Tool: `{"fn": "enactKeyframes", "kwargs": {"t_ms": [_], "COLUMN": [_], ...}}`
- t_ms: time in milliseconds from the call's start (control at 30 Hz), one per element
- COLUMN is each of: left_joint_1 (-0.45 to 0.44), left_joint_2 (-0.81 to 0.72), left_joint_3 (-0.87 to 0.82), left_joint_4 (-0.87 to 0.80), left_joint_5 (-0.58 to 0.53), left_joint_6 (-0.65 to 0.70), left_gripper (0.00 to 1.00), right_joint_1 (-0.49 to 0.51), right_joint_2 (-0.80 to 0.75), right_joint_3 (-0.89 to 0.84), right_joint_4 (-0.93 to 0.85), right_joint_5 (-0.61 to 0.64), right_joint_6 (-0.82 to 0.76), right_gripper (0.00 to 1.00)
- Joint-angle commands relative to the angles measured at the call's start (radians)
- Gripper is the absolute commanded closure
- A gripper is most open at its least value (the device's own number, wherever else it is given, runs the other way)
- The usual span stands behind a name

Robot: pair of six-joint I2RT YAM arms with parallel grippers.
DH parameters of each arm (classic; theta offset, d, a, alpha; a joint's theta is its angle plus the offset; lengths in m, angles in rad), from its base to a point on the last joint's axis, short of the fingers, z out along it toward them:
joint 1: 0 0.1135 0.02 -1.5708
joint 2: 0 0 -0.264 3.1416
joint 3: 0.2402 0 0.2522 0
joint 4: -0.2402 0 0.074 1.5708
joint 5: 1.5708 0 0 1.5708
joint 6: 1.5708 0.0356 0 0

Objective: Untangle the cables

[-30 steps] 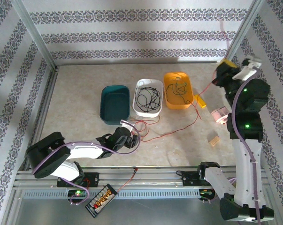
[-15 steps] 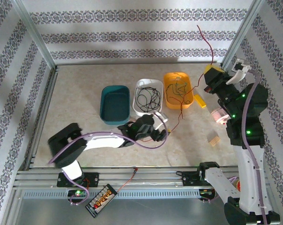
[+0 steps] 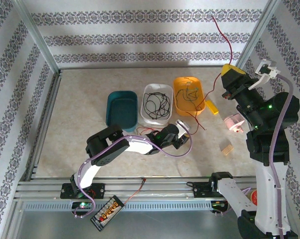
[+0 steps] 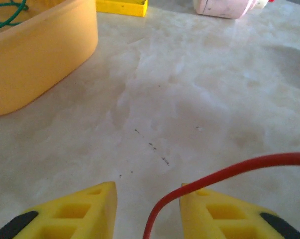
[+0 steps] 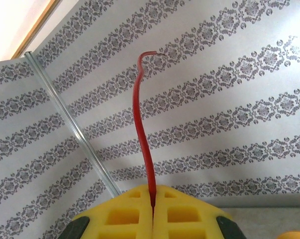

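My left gripper [image 4: 147,193] hovers low over the pale marbled counter [image 4: 189,99], just on the near side of the orange-yellow oval plastic tray [image 4: 40,59]. Its yellow fingers stand apart, released. The thin red cable [image 4: 229,172] comes up between them and bends off to the right across the right finger, lying in the gap rather than pinched.

Farther back, three trays stand in a row. On the left is a teal oval plastic tray [image 3: 122,107]. In the middle, a white oval plastic tray [image 3: 144,99] holds the coiled thin black cable [image 3: 157,103]. On the right, the orange-yellow one holds the thin green cable [image 3: 189,94].

At the far right, raised well above the counter, my right gripper [image 5: 153,194] is clenched on the red cable. The cable's free end rises from the closed fingers against the striped wallpaper wall [image 5: 229,99].
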Motion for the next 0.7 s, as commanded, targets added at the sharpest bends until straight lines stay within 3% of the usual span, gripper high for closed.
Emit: {"fn": "enactKeyframes", "kwargs": {"t_ms": [0,133,333,533,667], "left_joint_1": [0.022,0.038,0.040,0.040,0.040], "left_joint_2": [0.006,-0.032,-0.245,-0.545,-0.711], "left_joint_3": [-0.042,-0.122,-0.298,-0.466,-0.492], "left_joint_4": [0.105,0.138,0.178,0.158,0.066], "left_joint_5": [-0.036,-0.048,-0.046,0.016,0.030], "left_joint_6": [-0.080,-0.131,-0.181,-0.215,-0.235], "left_gripper": [0.80,0.99,1.00,1.00,1.00], "right_joint_1": [-0.002,-0.006,-0.007,-0.007,-0.007], "right_joint_2": [-0.019,-0.026,-0.025,-0.063,-0.063], "right_joint_3": [0.038,0.042,-0.035,-0.207,-0.287], "right_joint_4": [-0.002,-0.020,-0.070,-0.065,-0.053], "right_joint_5": [0.005,0.034,0.153,0.358,0.359], "right_joint_6": [-0.017,-0.036,-0.054,-0.071,-0.045], "right_gripper": [1.00,1.00,1.00,1.00,1.00]}}
